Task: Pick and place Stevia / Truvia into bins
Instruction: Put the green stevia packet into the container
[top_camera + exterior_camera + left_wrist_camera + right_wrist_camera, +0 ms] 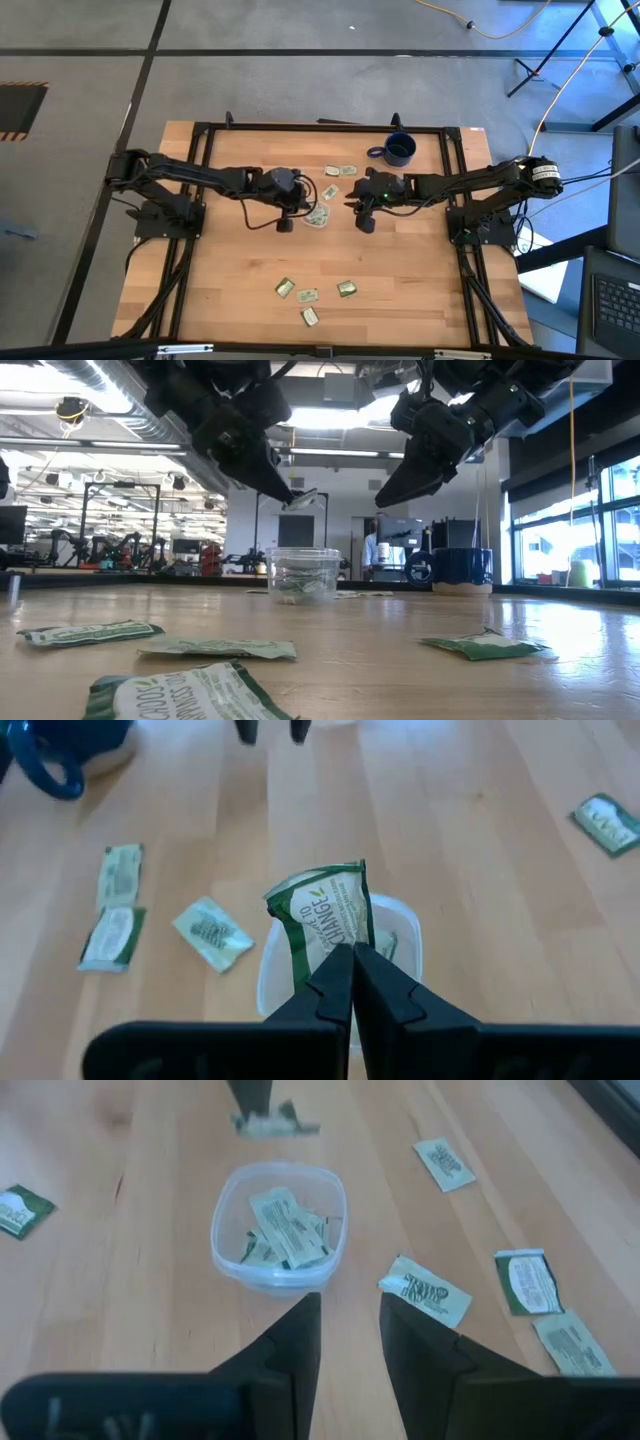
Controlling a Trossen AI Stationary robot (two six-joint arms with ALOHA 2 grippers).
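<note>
The left gripper [352, 960] hangs in the air over the clear cup [277, 1228], near the middle of the table [400, 290]. Its jaws are pressed tight together and pinch one green and white packet [325, 915]. The packet sticks up out of the tips, right above the cup's open top.

The cup sits on the table between the two arms. It has a few packets lying inside it [288, 1228] — more than one, but they lie on top of each other, so it is hard to count them.

The right gripper [348, 1342] is up off the table too, just beside the cup. Its jaws are a little way apart and hold nothing.

More packets lie flat on the wood. Some are near the cup [424, 1291], toward the blue mug [399, 150] — and four more lie in a loose group at the near side of the table [309, 296], well apart from the cup.
</note>
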